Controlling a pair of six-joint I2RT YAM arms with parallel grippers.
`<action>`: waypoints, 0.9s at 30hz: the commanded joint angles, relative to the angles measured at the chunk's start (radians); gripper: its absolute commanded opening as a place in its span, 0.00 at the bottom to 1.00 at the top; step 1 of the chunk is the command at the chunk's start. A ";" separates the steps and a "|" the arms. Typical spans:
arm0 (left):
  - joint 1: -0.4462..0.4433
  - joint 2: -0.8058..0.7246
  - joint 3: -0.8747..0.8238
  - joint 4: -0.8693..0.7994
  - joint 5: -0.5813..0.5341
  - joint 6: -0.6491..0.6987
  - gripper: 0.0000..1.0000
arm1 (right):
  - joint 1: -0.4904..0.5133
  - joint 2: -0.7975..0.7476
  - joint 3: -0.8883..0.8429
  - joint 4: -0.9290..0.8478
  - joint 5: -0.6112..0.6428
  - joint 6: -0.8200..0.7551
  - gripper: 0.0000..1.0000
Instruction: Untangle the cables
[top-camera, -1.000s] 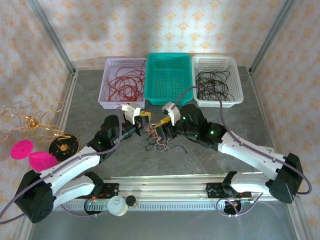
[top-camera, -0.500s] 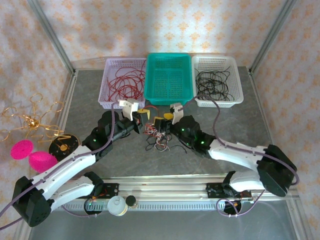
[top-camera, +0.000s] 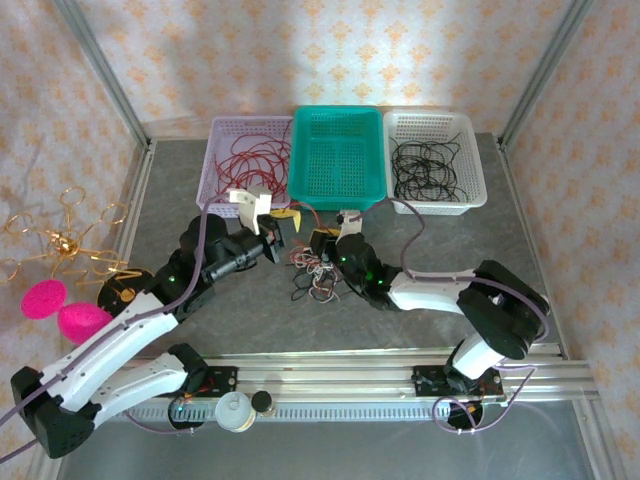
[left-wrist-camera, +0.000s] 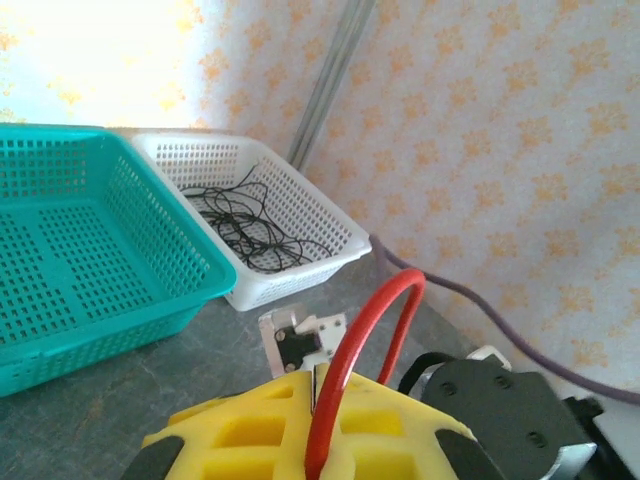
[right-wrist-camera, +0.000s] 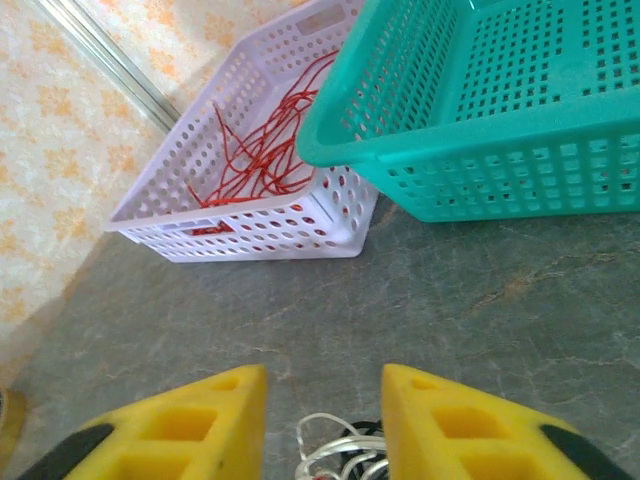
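right arm folded back and lower than a second ago; right tool (right-wrist-camera: 325, 400) spread, the cables (top-camera: 314, 275) clumped on the bench (top-camera: 450, 290) right under and between its fingers. left tool (top-camera: 283, 226) pressed together, pinching a red cable (left-wrist-camera: 372, 320) that loops up, just left of the clump.

Left pincer (left-wrist-camera: 315, 415) clamped shut on red cable (left-wrist-camera: 352, 340); right pincer (right-wrist-camera: 325, 400) low alongside, fingers parted.

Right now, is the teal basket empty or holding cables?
Empty: the teal basket shows bare mesh floor. Red cables lie in the lilac basket, black cables in the white basket.
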 joint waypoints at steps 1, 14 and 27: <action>-0.007 -0.038 0.063 -0.081 -0.056 -0.018 0.00 | 0.001 0.028 -0.045 0.027 0.049 0.008 0.30; -0.007 -0.048 0.196 -0.175 -0.129 -0.052 0.00 | -0.008 0.127 -0.149 0.066 0.124 -0.026 0.06; -0.007 -0.025 0.275 -0.284 -0.156 -0.038 0.00 | -0.026 -0.258 -0.239 -0.148 0.095 -0.139 0.41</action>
